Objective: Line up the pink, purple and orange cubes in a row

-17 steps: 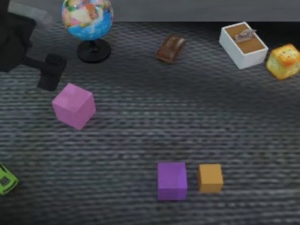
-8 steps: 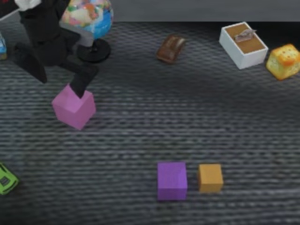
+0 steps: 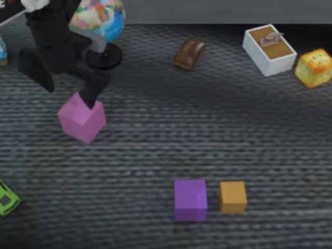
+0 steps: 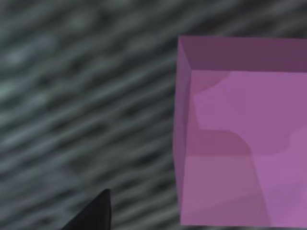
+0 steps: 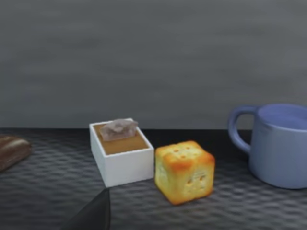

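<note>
The pink cube [image 3: 81, 118], just under the left claw [image 3: 62, 85], is judged rigid and light. Its opposite flat sides should be gripped. The fingers are spread wide, with nothing held.

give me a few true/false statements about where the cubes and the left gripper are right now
1. The purple cube and the orange cube sit side by side near the table's front edge. True.
2. The pink cube is already in line with the other two. False: it lies far off, toward the table's left.
3. The left gripper is over the pink cube. True.
4. The orange cube is left of the purple cube. False: it is on its right.
5. The globe stands at the table's right. False: it is at the back left; the white box is at the right.
</note>
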`<state>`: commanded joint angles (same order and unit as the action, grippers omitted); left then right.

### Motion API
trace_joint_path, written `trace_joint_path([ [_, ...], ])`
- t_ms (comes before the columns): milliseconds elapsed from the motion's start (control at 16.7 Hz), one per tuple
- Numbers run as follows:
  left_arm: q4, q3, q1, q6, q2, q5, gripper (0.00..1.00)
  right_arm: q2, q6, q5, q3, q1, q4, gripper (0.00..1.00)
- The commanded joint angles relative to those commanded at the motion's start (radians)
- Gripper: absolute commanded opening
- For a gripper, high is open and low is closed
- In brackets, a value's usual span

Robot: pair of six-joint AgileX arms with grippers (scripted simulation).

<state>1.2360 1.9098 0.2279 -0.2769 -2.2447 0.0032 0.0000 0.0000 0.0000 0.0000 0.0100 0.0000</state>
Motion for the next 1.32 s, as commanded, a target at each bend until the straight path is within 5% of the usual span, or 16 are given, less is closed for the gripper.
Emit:
trace_joint_path([
  [480, -0.272, -0.184, 0.003, -0.003, -0.081, 0.001, 1.00, 0.000, 0.000, 0.000, 0.000, 0.000, 0.000, 1.00],
  [780, -0.297, -0.205, 0.003, -0.003, -0.092, 0.001, 1.00, 0.000, 0.000, 0.000, 0.000, 0.000, 0.000, 1.00],
  [1320, -0.297, -0.205, 0.003, -0.003, -0.092, 0.001, 0.32, 0.000, 0.000, 0.000, 0.000, 0.000, 0.000, 1.00],
])
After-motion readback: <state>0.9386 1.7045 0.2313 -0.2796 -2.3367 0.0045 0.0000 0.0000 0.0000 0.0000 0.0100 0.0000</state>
